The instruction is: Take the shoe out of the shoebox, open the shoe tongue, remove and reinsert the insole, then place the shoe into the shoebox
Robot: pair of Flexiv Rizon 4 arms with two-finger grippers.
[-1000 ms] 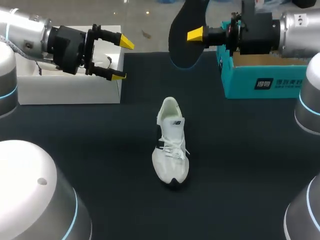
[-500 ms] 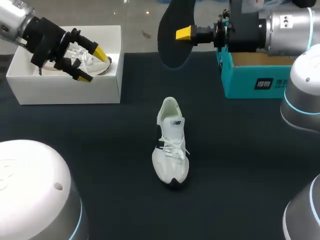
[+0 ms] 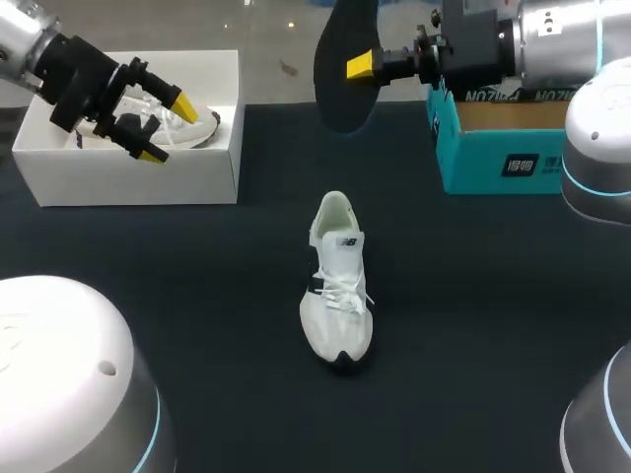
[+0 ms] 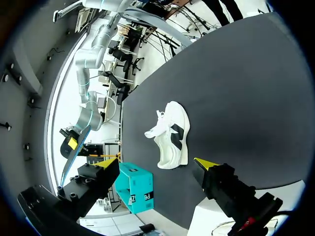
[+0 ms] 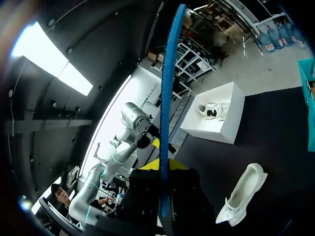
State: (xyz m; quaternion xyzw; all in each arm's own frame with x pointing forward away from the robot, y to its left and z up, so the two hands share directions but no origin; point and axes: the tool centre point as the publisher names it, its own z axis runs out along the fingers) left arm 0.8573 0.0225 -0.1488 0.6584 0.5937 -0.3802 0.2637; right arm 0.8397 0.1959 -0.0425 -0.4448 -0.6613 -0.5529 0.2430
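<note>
A white shoe [image 3: 337, 281] lies on the dark table mat, toe toward the near edge. High above the table's far side, my right gripper [image 3: 361, 65] is shut on a black insole [image 3: 342, 79] that hangs on edge. From the right wrist the insole [image 5: 169, 93] shows edge-on with a blue rim, clamped between the fingers of the right gripper [image 5: 162, 169], and the shoe [image 5: 243, 194] lies far below. My left gripper [image 3: 161, 126] hovers open and holds nothing over the white shoebox [image 3: 138, 179]. In the left wrist view the left gripper [image 4: 157, 161] stands wide open, with the shoe [image 4: 172, 135] ahead of it.
A second white shoe [image 3: 189, 124] lies inside the white shoebox at the far left. A teal box [image 3: 503, 153] stands at the far right, under my right arm; it also shows in the left wrist view [image 4: 135, 187].
My left arm has swung back and to the left, from beside the white shoebox to over it, still open. My right arm has shifted a little left with the insole. The shoe has not moved.
</note>
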